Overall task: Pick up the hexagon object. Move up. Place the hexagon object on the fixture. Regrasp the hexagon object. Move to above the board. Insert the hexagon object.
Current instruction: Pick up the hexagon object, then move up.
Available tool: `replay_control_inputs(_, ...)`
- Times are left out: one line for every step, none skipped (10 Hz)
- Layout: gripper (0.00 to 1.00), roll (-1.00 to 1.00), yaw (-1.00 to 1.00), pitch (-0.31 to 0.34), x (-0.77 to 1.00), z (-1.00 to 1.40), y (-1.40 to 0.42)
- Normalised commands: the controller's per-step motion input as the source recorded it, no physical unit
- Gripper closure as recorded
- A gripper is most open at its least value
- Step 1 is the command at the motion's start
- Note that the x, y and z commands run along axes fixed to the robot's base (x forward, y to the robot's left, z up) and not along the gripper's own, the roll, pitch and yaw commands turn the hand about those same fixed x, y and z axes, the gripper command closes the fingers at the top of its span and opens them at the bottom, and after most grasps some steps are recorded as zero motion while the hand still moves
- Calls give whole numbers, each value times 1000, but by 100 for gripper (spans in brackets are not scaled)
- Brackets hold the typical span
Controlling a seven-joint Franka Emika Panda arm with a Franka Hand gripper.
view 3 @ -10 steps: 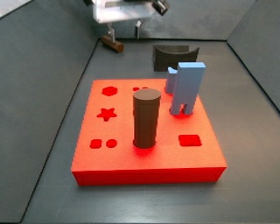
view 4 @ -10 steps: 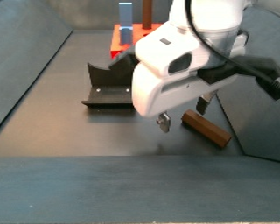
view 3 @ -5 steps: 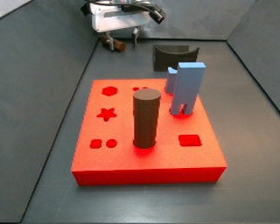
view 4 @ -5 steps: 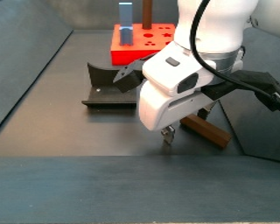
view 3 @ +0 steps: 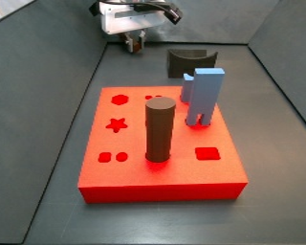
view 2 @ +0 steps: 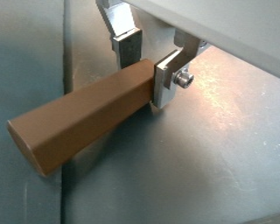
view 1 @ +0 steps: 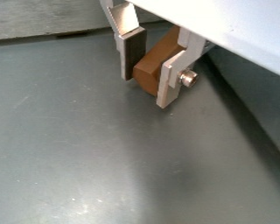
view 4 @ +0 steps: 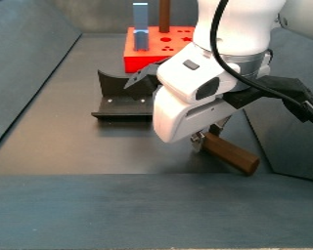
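Brown hexagon object (view 2: 90, 118) between tool (view 2: 147, 61) fingers, visible in side and wrist views.

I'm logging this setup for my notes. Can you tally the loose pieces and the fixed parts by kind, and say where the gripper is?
Brown hexagon rod: 1, lying on the floor between the fingers of the gripper
Dark round peg: 1, upright in the board
Light-blue blocks: 2, upright in the board
Red board: 1
Dark fixture: 1
Total: 6

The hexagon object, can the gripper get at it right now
Probably yes. The gripper is already down over the hexagon object, with a finger on each side of the rod in both wrist views, and the rod sits between them. Whether it is clamped is unclear.
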Motion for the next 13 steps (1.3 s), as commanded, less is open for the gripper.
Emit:
replay_control_inputs(100,0,0,0,0,0,0)
replay_control_inputs(100,0,0,0,0,0,0)
replay_control_inputs(100,0,0,0,0,0,0)
replay_control_inputs(100,0,0,0,0,0,0)
replay_control_inputs(100,0,0,0,0,0,0)
replay_control_inputs(100,0,0,0,0,0,0)
replay_control_inputs(100,0,0,0,0,0,0)
replay_control_inputs(100,0,0,0,0,833,0)
replay_control_inputs(100,0,-26,-3,38,813,-31)
replay_control_inputs(100,-4,-24,8,29,746,-30)
replay_control_inputs(100,-9,-15,27,5,520,-17)
replay_control_inputs(100,-8,-12,27,0,415,-14)
replay_control_inputs(100,-7,-9,26,-6,252,-11)
